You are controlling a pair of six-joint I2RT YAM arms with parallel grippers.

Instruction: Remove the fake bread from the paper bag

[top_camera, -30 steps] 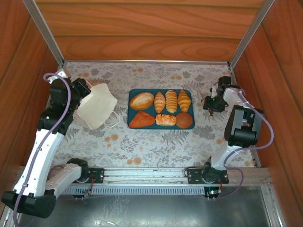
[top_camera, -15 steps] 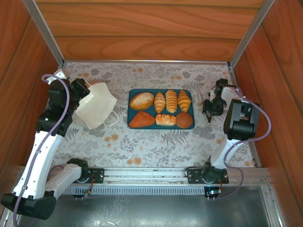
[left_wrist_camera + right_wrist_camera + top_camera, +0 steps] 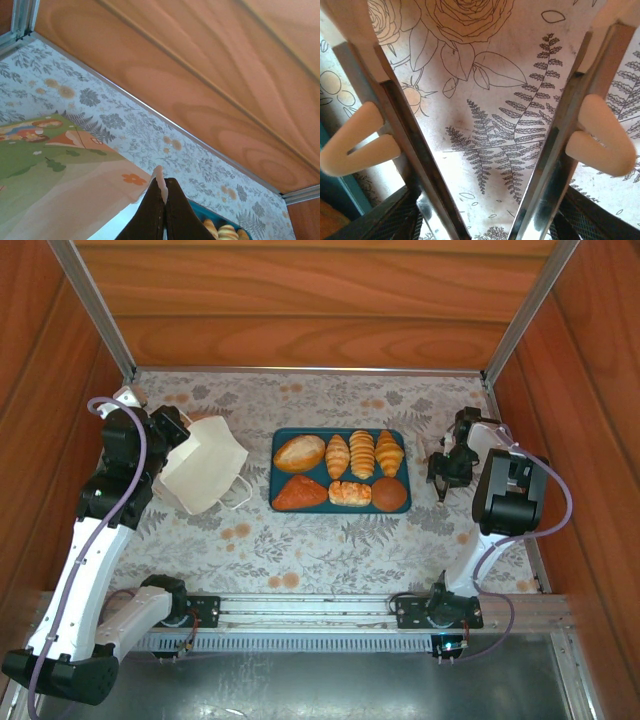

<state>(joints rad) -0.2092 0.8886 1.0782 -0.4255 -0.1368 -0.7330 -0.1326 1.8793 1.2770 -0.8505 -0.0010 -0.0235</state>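
Right, I count seven pieces of fake bread lined up on one teal tray: four in the far row and three in the near row. One paper bag lies on its side just left of the tray. My left arm reaches forward along the left wall, and the left gripper is clenched on the paper bag's edge. My right arm is folded back on itself beside the tray. The right gripper points down at the floral cloth, fingers spread with nothing between them. I can't read any lettering on the bag's green panel.
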